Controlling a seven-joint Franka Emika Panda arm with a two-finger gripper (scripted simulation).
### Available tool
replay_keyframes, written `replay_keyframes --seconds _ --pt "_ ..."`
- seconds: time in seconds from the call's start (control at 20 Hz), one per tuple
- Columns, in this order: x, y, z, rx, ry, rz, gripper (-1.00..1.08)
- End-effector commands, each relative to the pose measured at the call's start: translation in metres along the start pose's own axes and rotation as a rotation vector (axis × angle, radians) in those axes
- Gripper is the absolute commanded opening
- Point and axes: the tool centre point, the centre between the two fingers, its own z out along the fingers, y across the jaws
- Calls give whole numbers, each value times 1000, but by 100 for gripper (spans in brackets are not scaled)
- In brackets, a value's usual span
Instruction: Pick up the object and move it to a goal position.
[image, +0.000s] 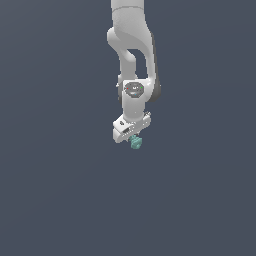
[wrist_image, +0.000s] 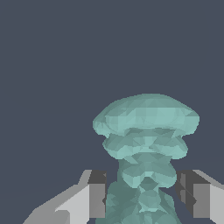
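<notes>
Closest to the wrist camera, the teal-green object (wrist_image: 146, 144) fills the space between the two fingers of the pincer (wrist_image: 144, 197); it is a knobbly, faceted thing with a matte surface, shaped like a stack of ridged rings that widens into a broad, rounded cap at its far end. The fingers (wrist_image: 97, 194) are pale grey blocks with darker pads, plain and flat-sided, one on each side of the object's narrow lower part. They appear to be gripping it, though the exact contact on one side is hard to judge. Further off, in the exterior view, the white arm (image: 132, 45) hangs down from the top, smooth and rounded, with a round dark disc near its wrist bearing small marks too tiny to read. The object (image: 135, 143) pokes out below the pincer (image: 131, 133) against an even slate-grey background.
</notes>
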Motion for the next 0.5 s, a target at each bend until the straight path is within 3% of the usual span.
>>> replay_keyframes --seconds 0.0,0.45 --pt "2 0 0 0 0 0 -100" --pt "32 1 -7 0 0 0 -100"
